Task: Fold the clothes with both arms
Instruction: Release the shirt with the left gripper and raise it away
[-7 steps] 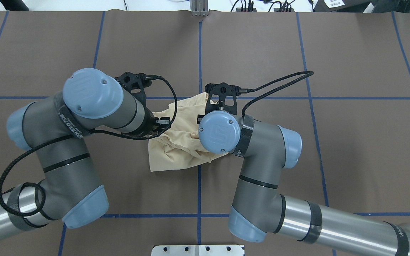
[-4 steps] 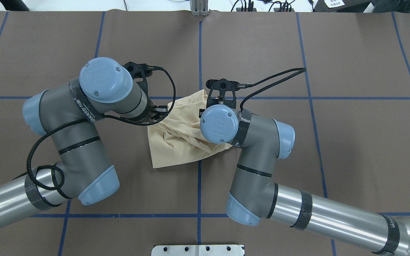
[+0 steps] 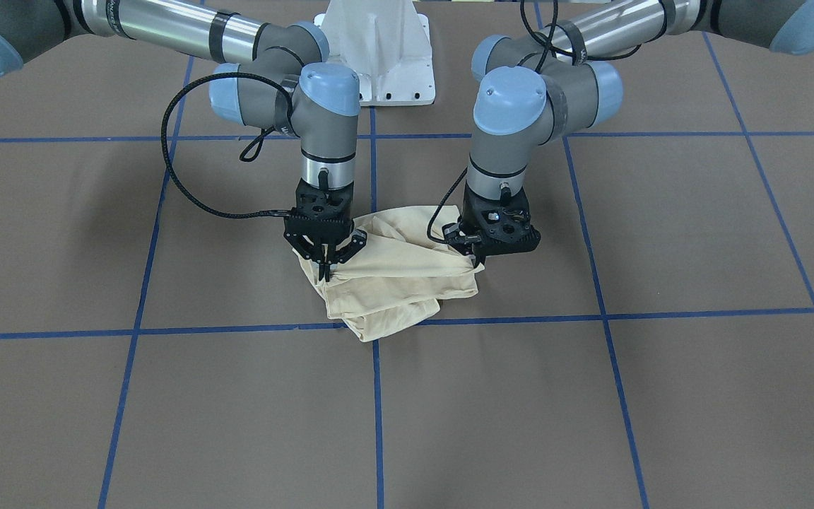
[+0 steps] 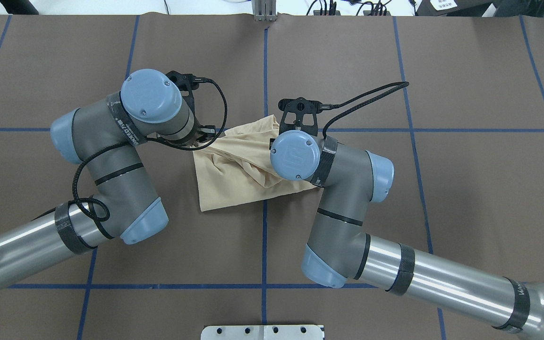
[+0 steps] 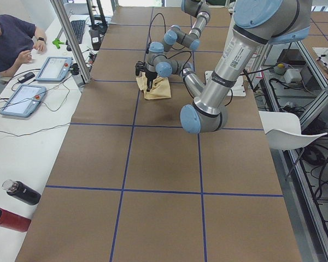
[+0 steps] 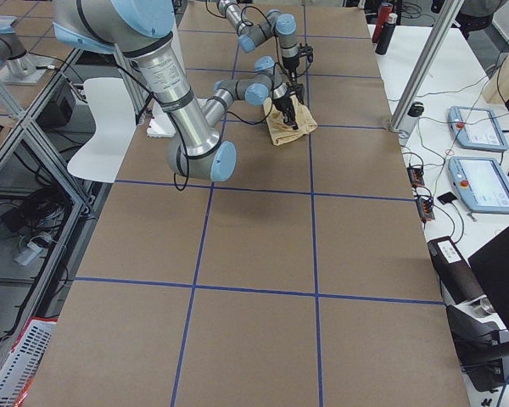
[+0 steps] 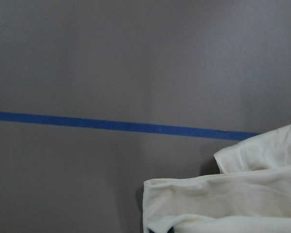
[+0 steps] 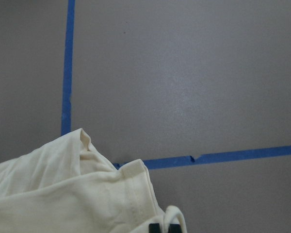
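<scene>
Nearest the operators' edge in the front-facing view, only bare brown paper-covered table [image 3: 591, 410] ruled by blue tape lines [image 3: 167, 331]. Just beyond, on a tape crossing near the table's middle, a pale cream-yellow long-sleeve T-shirt [image 3: 400, 283], bunched in loose overlapping layers, far from flat, with no print showing. At its corner on the robot's right, a black two-finger right gripper [image 3: 323, 266] with fingertips drawn together to a point, pinching a small tuck of fabric. At the opposite corner, a black two-finger left gripper [image 3: 481, 257], low over the cloth edge with fingertips closed on fabric. Farther back, a silver-grey tubular right arm [image 3: 322, 141] and left arm [image 3: 499, 148] with light blue joint caps, then a white pedestal base [image 3: 379, 49]. Risk, as a judgement, of slipping out under tension, given so slight a pinch. Risk too of gripping several layers at once and dragging the whole heap instead of spreading one edge, or of twisting the bundle through uneven pull from the two sides. From overhead, part of the shirt's outline but no fingertips, both sets hidden under wrist caps. From the right wrist camera, a stitched hem and black fingertips [image 8: 156, 228] at the frame's bottom. From the left wrist camera, folded edges beside tape, black fingertips just showing at the bottom.
</scene>
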